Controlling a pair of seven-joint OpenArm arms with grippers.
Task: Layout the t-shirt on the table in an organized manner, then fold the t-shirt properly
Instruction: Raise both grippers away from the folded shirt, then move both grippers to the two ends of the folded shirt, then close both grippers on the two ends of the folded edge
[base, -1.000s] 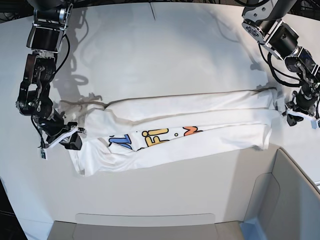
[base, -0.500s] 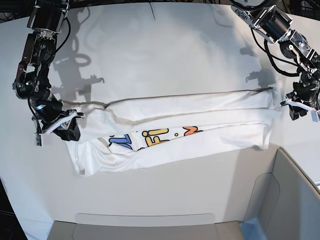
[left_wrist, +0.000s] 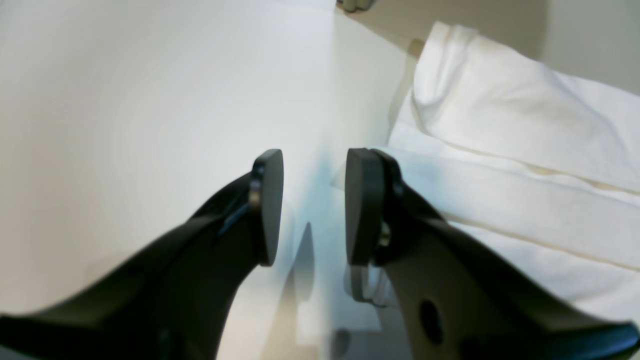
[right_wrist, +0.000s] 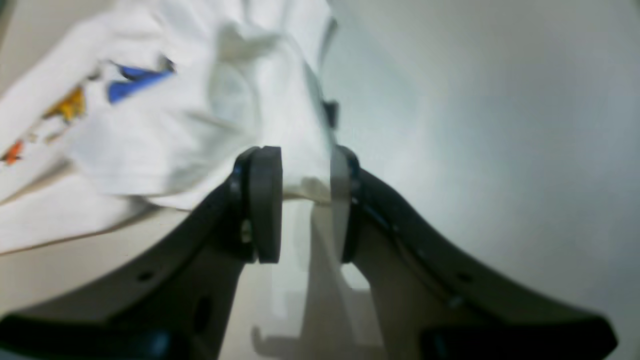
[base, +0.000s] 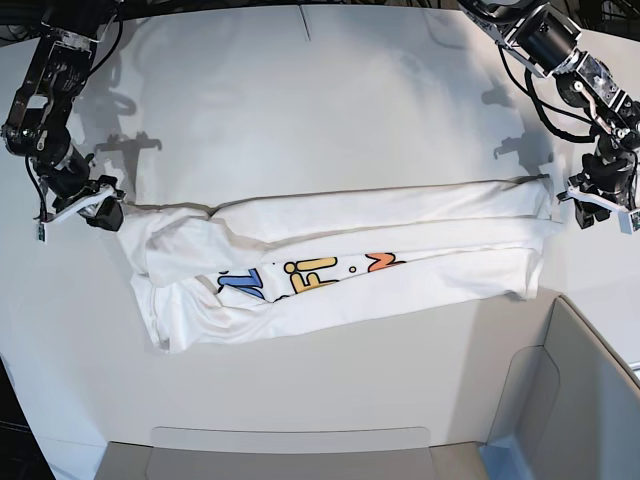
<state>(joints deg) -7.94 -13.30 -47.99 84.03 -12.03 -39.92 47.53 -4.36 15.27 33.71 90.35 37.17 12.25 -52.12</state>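
The t-shirt (base: 340, 270) is soft white cotton, folded into a long creased band across the smooth white table (base: 300, 110), blue, yellow and orange letters showing along its near fold. The left gripper (base: 597, 205) hangs wrist-down from a bent arm just beyond the band's end, jaws parted, bare tabletop between the black pads (left_wrist: 267, 205); cloth lies just beside one pad. The right gripper (base: 85, 205) is near the opposite end, jaws apart with nothing gripped; a cloth edge shows beyond its tips.
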